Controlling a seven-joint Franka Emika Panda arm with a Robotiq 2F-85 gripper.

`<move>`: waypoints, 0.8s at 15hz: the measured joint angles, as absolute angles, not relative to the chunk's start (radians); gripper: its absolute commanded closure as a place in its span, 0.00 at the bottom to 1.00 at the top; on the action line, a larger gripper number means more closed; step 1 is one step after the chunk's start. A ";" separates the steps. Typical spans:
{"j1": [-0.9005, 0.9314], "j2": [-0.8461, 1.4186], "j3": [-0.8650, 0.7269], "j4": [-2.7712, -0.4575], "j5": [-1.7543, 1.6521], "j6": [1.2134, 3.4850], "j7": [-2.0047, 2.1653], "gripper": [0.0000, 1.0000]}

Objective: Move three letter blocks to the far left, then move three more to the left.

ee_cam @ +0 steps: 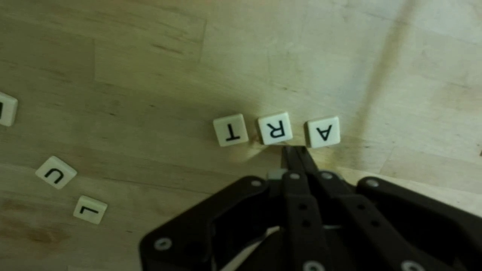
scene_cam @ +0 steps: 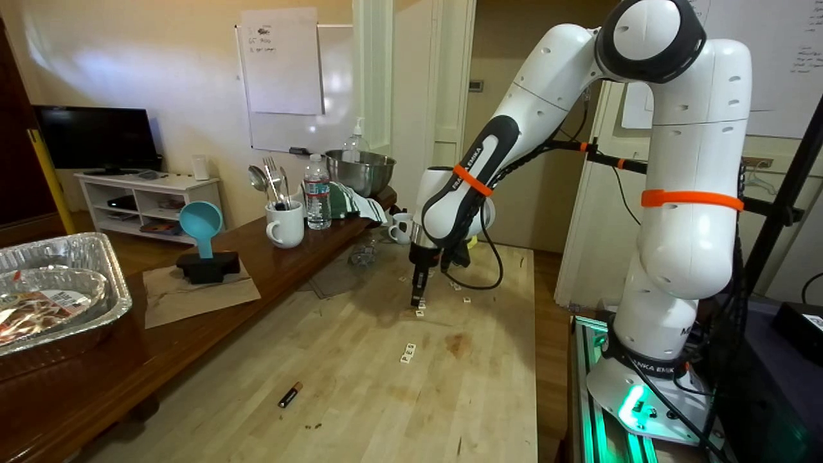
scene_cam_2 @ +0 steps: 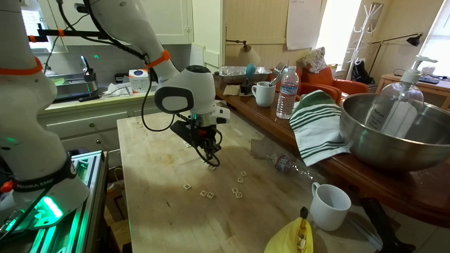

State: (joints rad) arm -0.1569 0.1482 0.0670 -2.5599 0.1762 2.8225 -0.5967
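Gripper (ee_cam: 295, 149) is sitting closed, fingertips (ee_cam: 290, 162) pressed together and nothing showing between them. Going left to right in the wrist view, clocking from the tips: a cut-off block (ee_cam: 7, 109) is lying around nine o'clock, U block (ee_cam: 56, 172) about nine too, L block (ee_cam: 90, 209) half past eight, T block (ee_cam: 231, 130) half past nine, R block (ee_cam: 275, 128) half past ten, A block (ee_cam: 324, 131) two. R is sitting so near I can't tell if it's touching.

In an exterior view, a row of three blocks (scene_cam: 408, 352) is lying at six o'clock from the gripper, so I'm guessing trio one's done and T-R-A is trio two.

What's bugging me: closed like this it's only good for pushing, so an off-centre nudge would be spinning R or ramming it into T. Swinging toward two would be shoving A out of line. Riding too high, it'd be skating over the top.
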 measured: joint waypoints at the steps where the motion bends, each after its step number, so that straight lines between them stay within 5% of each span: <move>1: -0.157 0.148 0.067 -2.562 0.177 2.822 -0.601 1.00; 12: -0.157 0.147 0.102 -2.574 0.265 2.818 -0.693 1.00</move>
State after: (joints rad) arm -0.1567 0.1469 0.1015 -2.5741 0.2654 2.8184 -0.6929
